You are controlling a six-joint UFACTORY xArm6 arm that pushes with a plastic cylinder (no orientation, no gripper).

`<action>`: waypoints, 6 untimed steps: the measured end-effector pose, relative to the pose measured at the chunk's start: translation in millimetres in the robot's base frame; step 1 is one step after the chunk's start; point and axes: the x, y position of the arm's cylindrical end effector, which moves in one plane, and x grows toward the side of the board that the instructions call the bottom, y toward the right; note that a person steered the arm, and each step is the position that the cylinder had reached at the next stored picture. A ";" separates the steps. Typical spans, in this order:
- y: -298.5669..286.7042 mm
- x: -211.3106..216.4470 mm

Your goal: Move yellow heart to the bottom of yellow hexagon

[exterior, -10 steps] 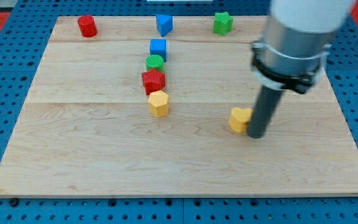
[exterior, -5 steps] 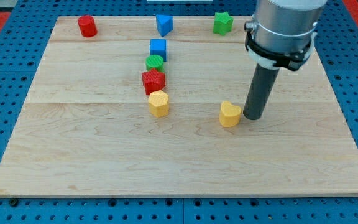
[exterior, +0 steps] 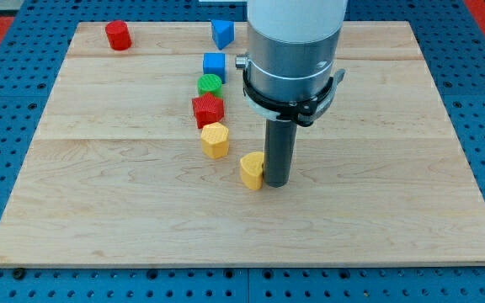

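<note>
The yellow heart (exterior: 252, 171) lies on the wooden board, below and to the right of the yellow hexagon (exterior: 215, 140). My tip (exterior: 275, 182) touches the heart's right side. The hexagon is the lowest of a short column of blocks left of the arm. A gap of bare wood separates heart and hexagon.
Above the hexagon stand a red block (exterior: 208, 109), a green round block (exterior: 210, 84) and a blue cube (exterior: 215, 65). A blue block (exterior: 221, 33) and a red cylinder (exterior: 118, 35) sit near the view's top. The arm's body hides the top middle of the board.
My tip has moved left across the board, pushing the yellow heart leftwards and slightly down, much closer to the yellow hexagon. The green star at the top is now hidden by the arm.
</note>
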 end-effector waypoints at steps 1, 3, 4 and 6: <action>-5.6 0.0; -23.3 -5.7; -33.5 -13.2; -29.4 -21.1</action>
